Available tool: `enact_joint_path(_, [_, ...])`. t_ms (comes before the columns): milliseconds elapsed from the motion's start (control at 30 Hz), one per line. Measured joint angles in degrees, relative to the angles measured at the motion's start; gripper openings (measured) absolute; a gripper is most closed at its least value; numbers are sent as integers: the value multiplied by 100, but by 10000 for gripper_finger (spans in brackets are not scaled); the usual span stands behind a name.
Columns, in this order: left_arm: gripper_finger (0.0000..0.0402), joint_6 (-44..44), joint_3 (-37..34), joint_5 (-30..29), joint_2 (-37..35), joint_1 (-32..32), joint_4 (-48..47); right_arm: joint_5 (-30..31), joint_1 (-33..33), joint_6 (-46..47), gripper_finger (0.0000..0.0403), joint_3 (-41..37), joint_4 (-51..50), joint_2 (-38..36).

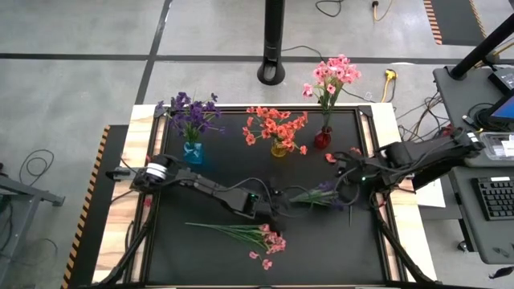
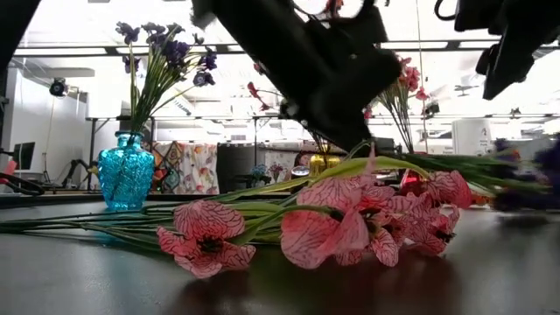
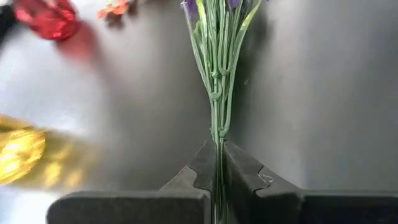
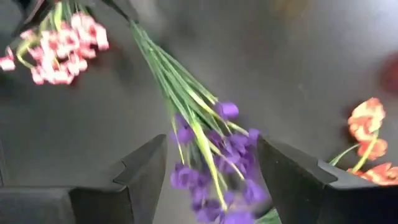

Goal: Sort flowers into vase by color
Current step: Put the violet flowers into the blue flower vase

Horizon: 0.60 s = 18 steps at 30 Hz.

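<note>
A purple flower spray (image 1: 321, 195) lies slanted between my two grippers. My left gripper (image 1: 281, 207) is shut on its green stems, which run away from the fingers to the purple blossoms (image 3: 189, 6). My right gripper (image 4: 217, 180) is open, one finger on either side of the purple blossoms (image 4: 221, 155); no touch shows. A pink spray (image 1: 241, 233) lies flat on the mat near the front, large in the low view (image 2: 350, 219). At the back stand a blue vase (image 1: 193, 152) with purple flowers, a yellow vase (image 1: 279, 148) with orange-red ones and a red vase (image 1: 323, 138) with pink ones. My left gripper pinches the bundle of thin green stems (image 3: 217, 155) between its two fingers, near the stems' free end. The fingers slant downward from the table's left and lie along the stems. The stem end is raised off the mat (image 2: 411, 160), and the blossom end hangs lower toward my right gripper.
Loose orange-red blossoms (image 1: 329, 158) lie on the mat by the red vase, also in the right wrist view (image 4: 367, 121). A black stand's pole (image 1: 273, 40) rises behind the table. A desk with a keyboard (image 1: 494, 197) stands to the right.
</note>
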Motion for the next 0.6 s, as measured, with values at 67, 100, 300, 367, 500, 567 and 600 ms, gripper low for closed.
enact_joint_path(67, [1,-48,0,-161,-158,-88,-414,195,-2,2,238,0,11,-207])
enact_joint_path(100, [1,-70,0,-215,-242,-136,-584,292,-2,0,237,0,17,-298])
enact_joint_path(300, [0,-105,-190,-441,-823,-519,-1163,769,13,-98,237,-68,86,-779])
enact_joint_path(367, [0,-79,-460,-528,-1126,-655,-1030,889,13,-173,237,-188,190,-881])
enact_joint_path(500, [0,-33,-1415,-823,-1818,-916,84,897,11,-389,237,-528,785,-1034])
enact_joint_path(567, [0,188,-1999,-880,-2147,-1043,1121,895,16,-601,237,-762,1344,-1046])
enact_joint_path(600, [0,365,-2310,-919,-2280,-1102,1783,903,31,-765,237,-904,1701,-1034])
